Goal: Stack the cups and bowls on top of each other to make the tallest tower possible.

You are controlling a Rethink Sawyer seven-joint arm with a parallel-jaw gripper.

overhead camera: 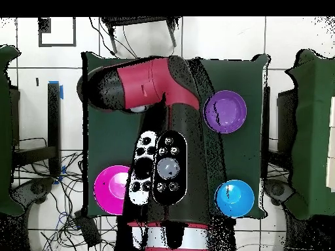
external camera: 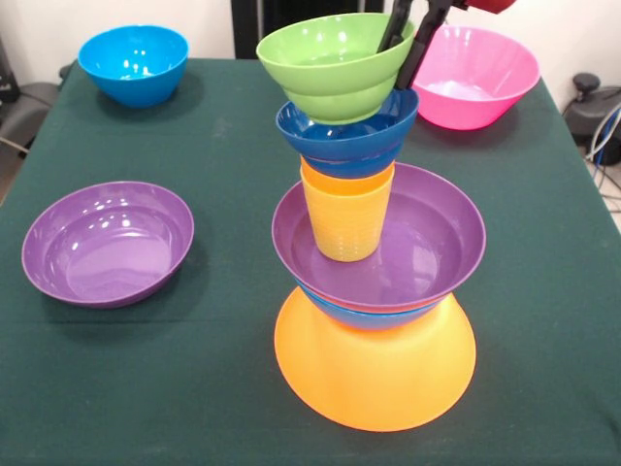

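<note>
Front view: end effector (external camera: 408,44) pinches green bowl's (external camera: 335,66) rim atop the tower (external camera: 374,291); no readable writing.

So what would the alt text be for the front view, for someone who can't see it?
A tower of bright plastic bowls and cups stands on a green table; the robot's gripper grips the rim of the tilted green bowl on top. A purple bowl, a blue bowl and a pink bowl sit apart.

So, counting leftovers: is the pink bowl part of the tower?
No, the pink bowl sits alone on the table behind the tower.
</note>
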